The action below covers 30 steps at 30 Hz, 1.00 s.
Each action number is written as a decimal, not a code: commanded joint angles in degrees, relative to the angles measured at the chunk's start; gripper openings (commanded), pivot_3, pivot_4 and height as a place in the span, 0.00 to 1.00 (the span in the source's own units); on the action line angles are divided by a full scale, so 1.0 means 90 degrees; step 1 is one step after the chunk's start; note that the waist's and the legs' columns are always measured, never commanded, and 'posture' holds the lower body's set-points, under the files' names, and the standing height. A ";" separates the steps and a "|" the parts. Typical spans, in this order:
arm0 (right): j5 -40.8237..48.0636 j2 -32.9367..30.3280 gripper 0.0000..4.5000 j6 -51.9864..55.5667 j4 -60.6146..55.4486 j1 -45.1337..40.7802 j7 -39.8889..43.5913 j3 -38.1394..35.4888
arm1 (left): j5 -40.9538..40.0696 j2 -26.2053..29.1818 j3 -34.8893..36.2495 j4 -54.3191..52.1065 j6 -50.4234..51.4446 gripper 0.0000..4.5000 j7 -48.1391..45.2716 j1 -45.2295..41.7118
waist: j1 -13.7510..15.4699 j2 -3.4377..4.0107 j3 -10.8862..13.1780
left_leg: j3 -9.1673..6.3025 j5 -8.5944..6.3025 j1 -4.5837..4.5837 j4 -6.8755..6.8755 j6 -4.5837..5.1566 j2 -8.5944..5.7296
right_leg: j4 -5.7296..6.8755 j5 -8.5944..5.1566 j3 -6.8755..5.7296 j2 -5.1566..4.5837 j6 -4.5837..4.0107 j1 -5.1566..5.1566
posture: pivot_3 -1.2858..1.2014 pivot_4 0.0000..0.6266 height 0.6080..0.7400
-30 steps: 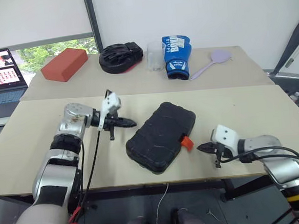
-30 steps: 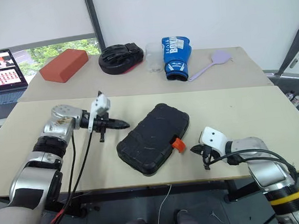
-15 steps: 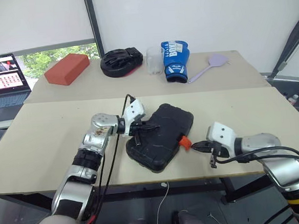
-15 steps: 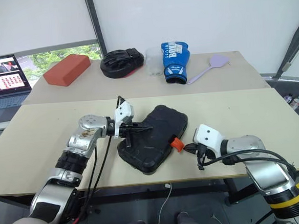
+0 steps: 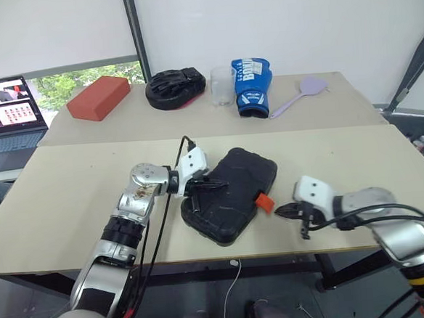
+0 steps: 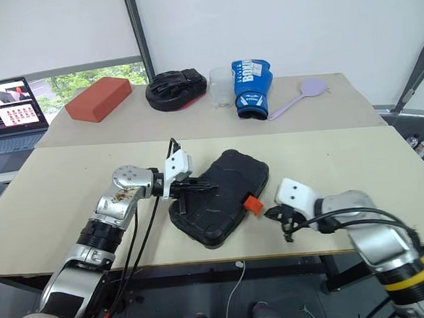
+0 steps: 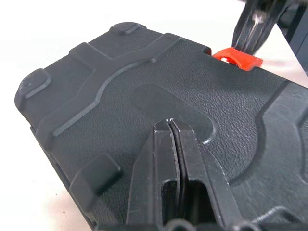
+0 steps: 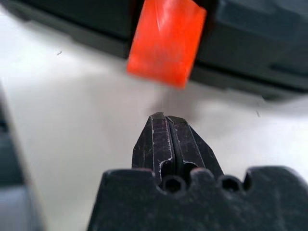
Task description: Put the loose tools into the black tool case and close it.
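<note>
Black tool case (image 5: 230, 194) apparently under left gripper (image 7: 169, 123) fingertips.

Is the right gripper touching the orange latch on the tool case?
No: the shut right gripper points at the orange latch, with bare table between them.

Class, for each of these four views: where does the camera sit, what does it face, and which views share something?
Left eye, right eye: head camera, looking down over the table, both arms, and the closed black tool case.
Left wrist: along the shut left hand, over the case lid.
Right wrist: along the shut right hand, facing the orange latch.
Shared: all four views show case and latch.
</note>
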 commanded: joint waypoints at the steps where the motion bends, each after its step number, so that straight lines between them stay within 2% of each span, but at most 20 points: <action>1: 0.0500 -0.0072 0.00 0.0319 -0.0505 0.0005 0.0087 -0.0477 | 0.0093 0.0038 -0.0210 0.0145 0.0106 0.02 -0.0080 0.0129 | -0.0004 0.0000 0.0000 | 0.0000 0.0000 0.0000 0.0000 -0.0001 0.0001 | 0.0000 0.0000 0.0000 0.0000 0.0000 0.0000 | 0.52 0.24 1.00; 7: 0.0545 0.0441 0.00 0.0732 -0.0627 -0.0291 -0.0339 -0.0079 | 0.0140 0.0022 -0.0271 0.0149 0.0024 0.02 -0.0108 0.0116 | 0.0000 0.0000 0.0000 | 0.0001 -0.0005 -0.0001 -0.0001 -0.0006 0.0006 | 0.0001 0.0000 0.0001 0.0001 0.0001 0.0000 | 0.52 0.24 1.00; 16: 0.0000 0.1023 0.00 0.0438 0.0291 -0.0389 -0.0773 0.0632 | 0.0165 0.0128 -0.0315 0.0117 -0.0076 0.02 -0.0162 0.0121 | 0.0008 0.0000 -0.0001 | 0.0003 -0.0001 -0.0002 -0.0004 0.0005 0.0006 | -0.0003 0.0000 0.0000 0.0002 0.0000 -0.0003 | 0.52 0.24 1.00; 21: -0.0032 0.1192 0.00 0.0381 0.0418 -0.0439 -0.0891 0.0580 | 0.0177 0.0179 -0.0327 0.0075 -0.0109 0.02 -0.0159 0.0136 | -0.0006 0.0001 -0.0001 | 0.0003 0.0000 -0.0001 -0.0006 0.0006 0.0006 | -0.0003 0.0001 0.0001 0.0005 0.0000 -0.0004 | 0.52 0.24 1.00; 27: 0.0547 0.0411 0.00 0.0742 -0.0213 -0.0222 -0.0339 -0.0128 | 0.0178 0.0234 -0.0322 0.0045 -0.0171 0.02 -0.0151 0.0149 | 0.0005 0.0000 -0.0001 | 0.0003 0.0000 -0.0004 -0.0008 0.0006 0.0006 | -0.0008 0.0000 0.0000 0.0005 0.0000 -0.0004 | 0.52 0.24 1.00; 30: 0.0982 0.0413 0.00 0.1083 -0.0309 -0.0531 -0.0396 -0.0550 | 0.0183 0.0251 -0.0321 0.0087 -0.0228 0.02 -0.0134 0.0143 | -0.0009 0.0000 -0.0001 | 0.0002 -0.0001 -0.0002 -0.0012 0.0004 0.0006 | -0.0009 0.0000 0.0000 0.0005 0.0000 -0.0003 | 0.52 0.24 1.00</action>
